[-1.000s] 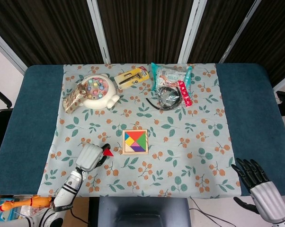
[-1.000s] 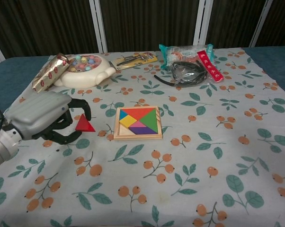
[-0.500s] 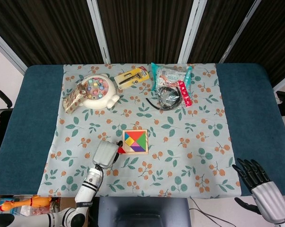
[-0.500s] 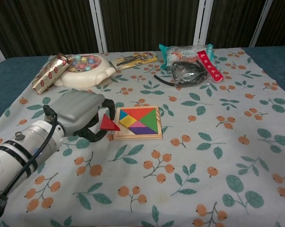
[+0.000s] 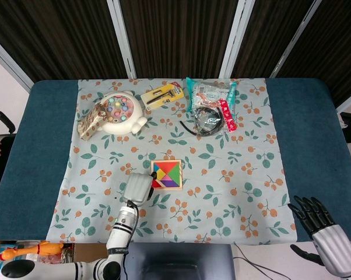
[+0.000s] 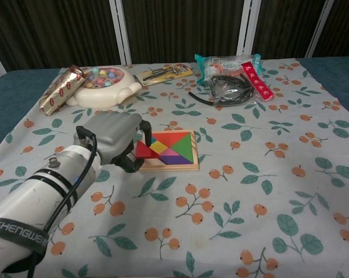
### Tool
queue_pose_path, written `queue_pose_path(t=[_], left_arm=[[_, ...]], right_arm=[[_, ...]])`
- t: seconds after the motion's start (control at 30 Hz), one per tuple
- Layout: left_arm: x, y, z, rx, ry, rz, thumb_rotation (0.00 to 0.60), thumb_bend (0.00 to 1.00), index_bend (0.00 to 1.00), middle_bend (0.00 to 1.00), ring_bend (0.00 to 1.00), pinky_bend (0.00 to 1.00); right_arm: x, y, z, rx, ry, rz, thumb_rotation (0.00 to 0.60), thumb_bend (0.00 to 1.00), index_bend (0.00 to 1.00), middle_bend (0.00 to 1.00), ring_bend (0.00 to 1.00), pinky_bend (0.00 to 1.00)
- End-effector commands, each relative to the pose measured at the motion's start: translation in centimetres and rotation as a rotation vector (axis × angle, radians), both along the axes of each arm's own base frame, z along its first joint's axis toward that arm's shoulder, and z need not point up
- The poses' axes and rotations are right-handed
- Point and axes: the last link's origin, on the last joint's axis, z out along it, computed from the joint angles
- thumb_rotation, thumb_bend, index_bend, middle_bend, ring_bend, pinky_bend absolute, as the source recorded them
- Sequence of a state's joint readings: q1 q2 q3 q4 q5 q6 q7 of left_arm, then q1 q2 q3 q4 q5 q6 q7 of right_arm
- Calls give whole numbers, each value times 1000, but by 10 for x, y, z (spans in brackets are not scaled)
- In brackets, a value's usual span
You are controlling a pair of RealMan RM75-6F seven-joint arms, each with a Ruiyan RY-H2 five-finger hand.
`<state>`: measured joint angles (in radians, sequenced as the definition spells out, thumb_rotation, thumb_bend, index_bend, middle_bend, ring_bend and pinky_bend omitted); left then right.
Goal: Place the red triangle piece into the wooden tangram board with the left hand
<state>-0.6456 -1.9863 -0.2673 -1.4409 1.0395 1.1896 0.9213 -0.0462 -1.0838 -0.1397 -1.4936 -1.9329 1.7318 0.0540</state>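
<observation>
My left hand (image 6: pixel 113 136) pinches the red triangle piece (image 6: pixel 143 149) and holds it over the left edge of the wooden tangram board (image 6: pixel 169 165). In the head view the left hand (image 5: pixel 137 188) covers most of the piece next to the board (image 5: pixel 166 174). The board holds several coloured pieces in orange, yellow, blue, green and purple. My right hand (image 5: pixel 322 228) hangs open at the bottom right, off the table's front edge, holding nothing.
At the back stand a white fishing toy (image 6: pixel 101 86), a gold wrapped box (image 6: pixel 60 87), a yellow tool pack (image 6: pixel 163 73), a snack bag (image 6: pixel 229 65) and a black cable coil (image 6: pixel 225 91). A floral cloth (image 6: pixel 250 191) covers the table.
My left hand has carried the red triangle rightward from the open cloth to the board's left edge. The right hand has barely moved.
</observation>
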Motion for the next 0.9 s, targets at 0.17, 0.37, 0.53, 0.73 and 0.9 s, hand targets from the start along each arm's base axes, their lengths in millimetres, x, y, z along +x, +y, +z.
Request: queue_pose_path(t=[0.17,0.37,0.53,0.73,0.9], left_arm=[[2,2,-7,2,13,11,600,370,626,1000,1000,1000],[4,3,-14,2,21,16,600,370,627,1000,1000,1000],[6,4,-18,4,15,20,600,370,623,1000,1000,1000],[5,6,-20,6,17,36,600,371,586,1000,1000,1000],[5,6,-21,-4,8,40,600,372,553,1000,1000,1000]], right_arm=[[-1,2,3,-5,-8,2,600,149,0,0,0,0],[-2,3,4,-7,-12,2,600,150,0,0,0,0],[-2,4,6,-9,-17,3,600,149,0,0,0,0],[-3,4,7,-8,-21,4,600,150,0,0,0,0],[-3,4,7,-11,-23,3,600,149,0,0,0,0]])
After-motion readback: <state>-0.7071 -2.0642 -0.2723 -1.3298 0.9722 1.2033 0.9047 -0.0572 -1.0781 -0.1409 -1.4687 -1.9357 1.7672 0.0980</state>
